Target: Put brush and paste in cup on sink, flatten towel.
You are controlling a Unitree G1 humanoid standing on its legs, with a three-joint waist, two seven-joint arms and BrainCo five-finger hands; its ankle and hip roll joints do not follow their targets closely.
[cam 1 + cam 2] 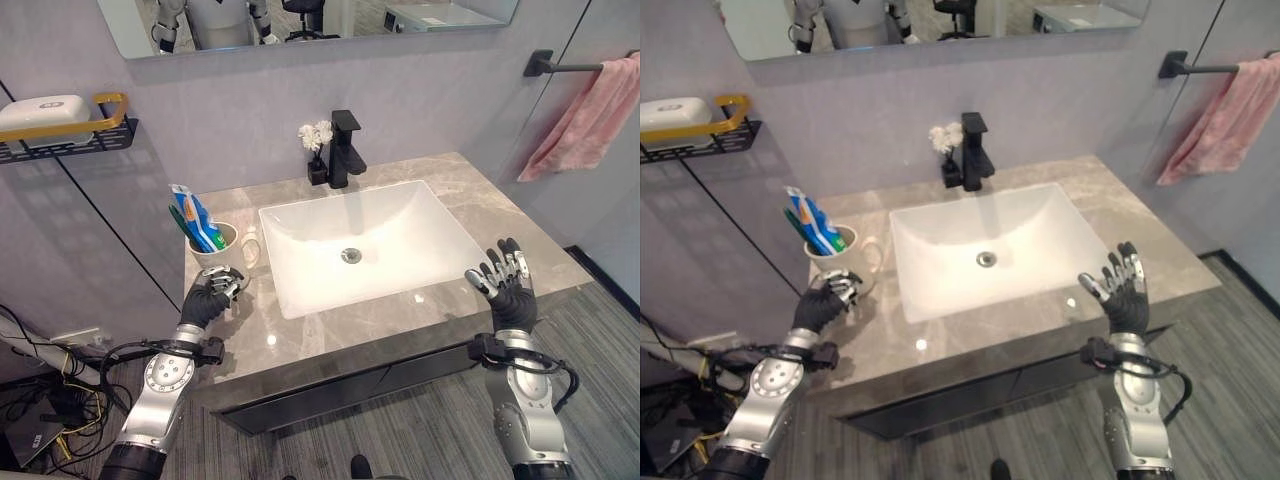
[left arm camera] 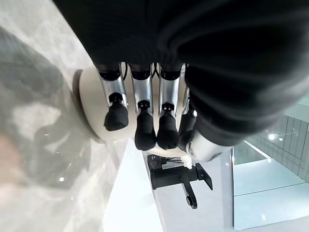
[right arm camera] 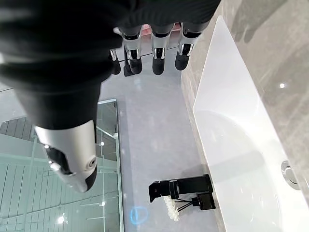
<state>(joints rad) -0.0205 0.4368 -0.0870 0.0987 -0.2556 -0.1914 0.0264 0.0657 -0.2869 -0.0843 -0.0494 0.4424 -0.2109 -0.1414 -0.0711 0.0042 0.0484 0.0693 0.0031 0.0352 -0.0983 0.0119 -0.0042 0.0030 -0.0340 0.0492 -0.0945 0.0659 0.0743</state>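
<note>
1. My left hand (image 1: 212, 297), fingers curled and holding nothing, sits just before the cup (image 1: 216, 247) holding brush and paste (image 1: 195, 218).
2. My right hand (image 1: 507, 281) hovers open-fingered by the sink (image 1: 300, 225).
3. The pink towel (image 1: 590, 118) hangs bunched on its rail.

The cup (image 1: 216, 243) stands near the worktop's (image 1: 480, 205) left edge, left of the sink (image 1: 360, 240); the tap (image 1: 345, 150) stands behind the sink at the back edge.

walls (image 1: 440, 90) – pale grey panels, dark seams | floor (image 1: 420, 440) – grey planks | vanity top (image 1: 330, 340) – grey marble | mirror (image 1: 310, 20) above black faucet (image 1: 345, 150) | black wire shelf (image 1: 70, 140) at left
</note>
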